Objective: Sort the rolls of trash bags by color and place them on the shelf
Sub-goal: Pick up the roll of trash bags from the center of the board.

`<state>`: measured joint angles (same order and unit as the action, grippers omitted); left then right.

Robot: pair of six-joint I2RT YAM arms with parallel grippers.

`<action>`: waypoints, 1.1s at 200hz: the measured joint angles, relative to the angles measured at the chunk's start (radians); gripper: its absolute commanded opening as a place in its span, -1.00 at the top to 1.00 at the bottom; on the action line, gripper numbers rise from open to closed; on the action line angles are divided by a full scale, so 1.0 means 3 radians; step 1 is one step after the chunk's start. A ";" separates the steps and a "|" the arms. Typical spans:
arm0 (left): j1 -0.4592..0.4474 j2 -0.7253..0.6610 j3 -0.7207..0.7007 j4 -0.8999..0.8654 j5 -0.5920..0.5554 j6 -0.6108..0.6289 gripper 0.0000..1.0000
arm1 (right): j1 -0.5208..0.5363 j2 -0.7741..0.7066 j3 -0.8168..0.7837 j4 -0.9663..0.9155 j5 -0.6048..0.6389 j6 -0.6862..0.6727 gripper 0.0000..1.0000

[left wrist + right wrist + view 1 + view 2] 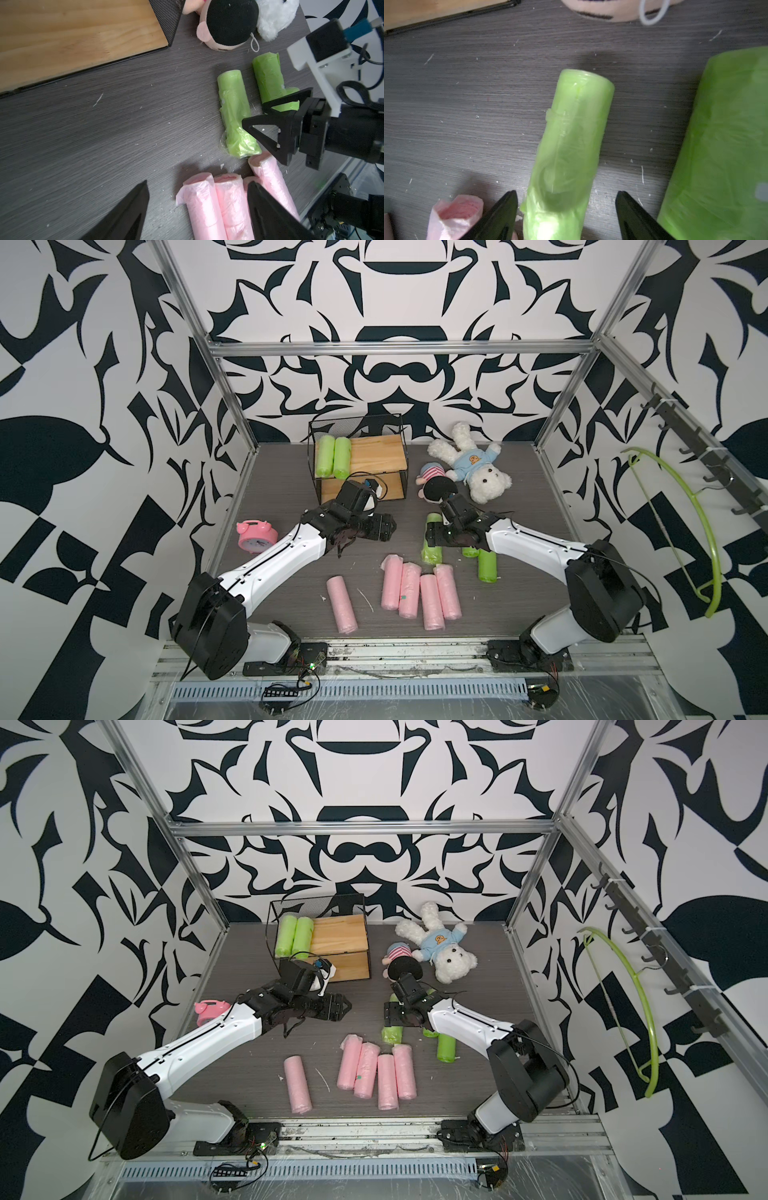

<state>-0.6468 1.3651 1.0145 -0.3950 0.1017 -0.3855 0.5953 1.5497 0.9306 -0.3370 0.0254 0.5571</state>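
- The right gripper [565, 194] is opened wide and set astride one green roll [575, 135] on the table [282, 489]. Gaps are seen at both sides, so nothing is gripped.
- A second green roll [726, 145] is seen just to its right, and a third green roll [487, 568] nearer.
- The left gripper [390, 526] is held open and empty, just beyond four clustered pink rolls [432, 601]. A lone pink roll [341, 605] is set apart to their left.
- Two shelved green rolls [325, 456] are laid side by side at the left of the shelf [378, 454] top board. The lower board is partly hidden by the left wrist.
- A black-haired doll [436, 487] is found just beyond the right gripper, a white plush bear [478, 464] beside it, and a pink alarm clock [257, 536] at the left.
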 measured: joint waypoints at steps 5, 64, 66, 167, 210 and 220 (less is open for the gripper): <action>0.0000 0.0009 0.0000 0.0008 0.0004 0.0003 -0.64 | 0.0010 0.0027 0.0005 0.0009 0.0014 0.0009 -0.57; 0.0000 0.0067 0.0000 0.0032 0.0038 0.0050 -0.63 | 0.0029 0.0443 0.0117 0.0150 0.0131 0.0151 -0.44; 0.0000 0.0067 0.0000 0.0031 0.0039 0.0051 -0.63 | 0.0029 0.0454 0.0122 0.0160 0.0135 0.0158 -0.43; 0.0000 -0.0111 -0.0064 0.0019 -0.0127 0.0051 -0.64 | 0.0167 0.0604 0.0267 0.0443 0.0455 0.0362 0.18; 0.0056 -0.0221 -0.0075 -0.0061 -0.0301 0.0099 -0.65 | 0.0366 -0.0165 0.0237 0.0392 0.0598 0.0117 0.18; 0.0113 -0.0259 -0.0075 -0.0118 -0.0323 0.0121 -0.65 | 0.0446 -0.0313 0.0314 0.0360 0.0617 0.0037 0.18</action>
<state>-0.6128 1.2873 0.9920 -0.4305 0.0048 -0.3492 0.7292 1.4559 1.0248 -0.2291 0.2104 0.5682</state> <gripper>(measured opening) 0.825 0.411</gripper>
